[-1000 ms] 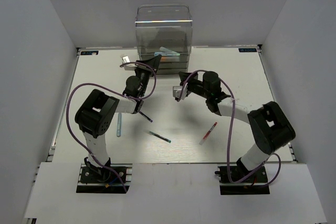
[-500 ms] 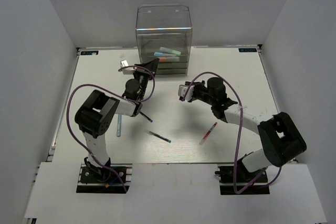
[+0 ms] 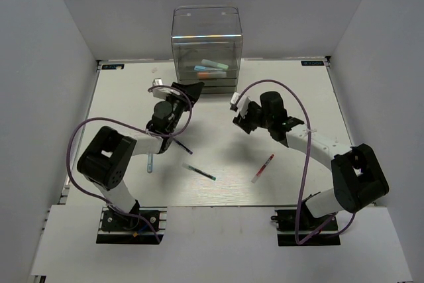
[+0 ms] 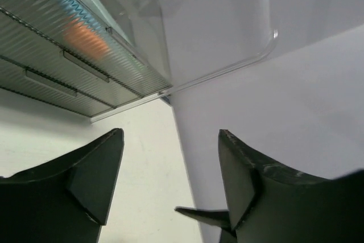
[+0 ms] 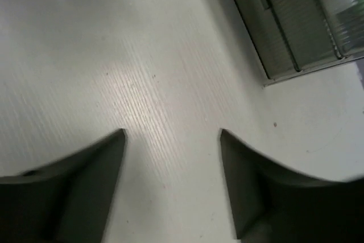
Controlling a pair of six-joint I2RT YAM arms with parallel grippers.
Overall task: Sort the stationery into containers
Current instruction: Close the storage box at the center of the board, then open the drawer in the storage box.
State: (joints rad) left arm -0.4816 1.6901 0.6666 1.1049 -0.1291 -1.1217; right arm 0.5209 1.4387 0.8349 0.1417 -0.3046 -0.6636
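Observation:
The clear cabinet of drawers (image 3: pixel 207 44) stands at the back of the table, and its grey ribbed drawer fronts (image 4: pixel 62 66) fill the upper left of the left wrist view. A light blue and a mint pen (image 3: pixel 212 65) and an orange one (image 3: pixel 208 75) lie inside; the orange pen (image 4: pixel 85 35) shows blurred through a drawer front. On the table lie a red pen (image 3: pixel 263 168), a teal pen (image 3: pixel 200 173), a light blue pen (image 3: pixel 150 162) and a dark purple pen (image 3: pixel 180 144). My left gripper (image 3: pixel 189 91) (image 4: pixel 170 140) is open and empty, just in front of the cabinet's left part. Open and empty too, my right gripper (image 3: pixel 240 118) (image 5: pixel 172 135) hangs over bare table to the cabinet's front right.
White walls enclose the table (image 3: pixel 298 97) on three sides. Purple cables (image 3: pixel 93 130) loop off both arms. The cabinet's lower corner (image 5: pixel 296 27) shows at the upper right of the right wrist view.
Both grippers have opened. Both arms have drawn back from the cabinet front, the right one towards the right, the left one straight back.

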